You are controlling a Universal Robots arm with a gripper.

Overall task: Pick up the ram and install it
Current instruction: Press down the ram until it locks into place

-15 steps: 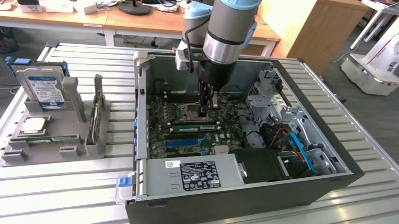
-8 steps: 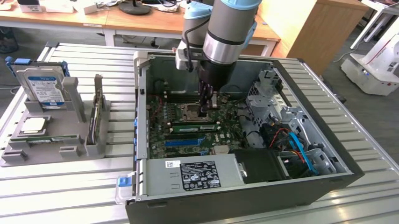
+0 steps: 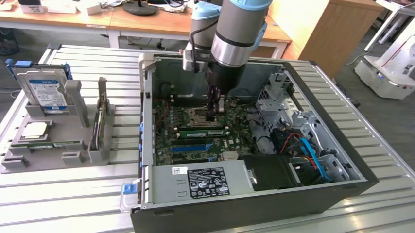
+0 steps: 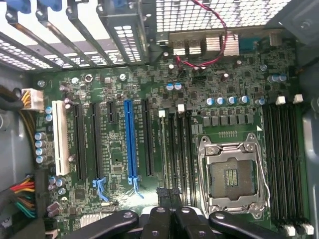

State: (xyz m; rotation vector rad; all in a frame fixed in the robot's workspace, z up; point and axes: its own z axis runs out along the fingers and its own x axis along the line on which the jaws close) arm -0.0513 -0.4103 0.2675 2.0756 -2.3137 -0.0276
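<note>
While the end effector [image 3: 216,109] hangs over the motherboard [image 4: 124,89] with fingers pressed together, nothing gripped — ram [image 3: 202,132] sits slotted beside the CPU socket [image 4: 233,174], but install looks unfinished.

There was one open computer case [image 3: 337,160] on the slatted worktop [image 3: 77,194], holding one motherboard [image 4: 199,89] with one empty processor socket [image 4: 232,174], one blue slot [image 4: 130,139], one white slot [image 4: 61,137] and one power supply [image 3: 201,182]. One grey holder [image 3: 45,155] stood beside it, carrying one hard drive [image 3: 42,92].
</note>
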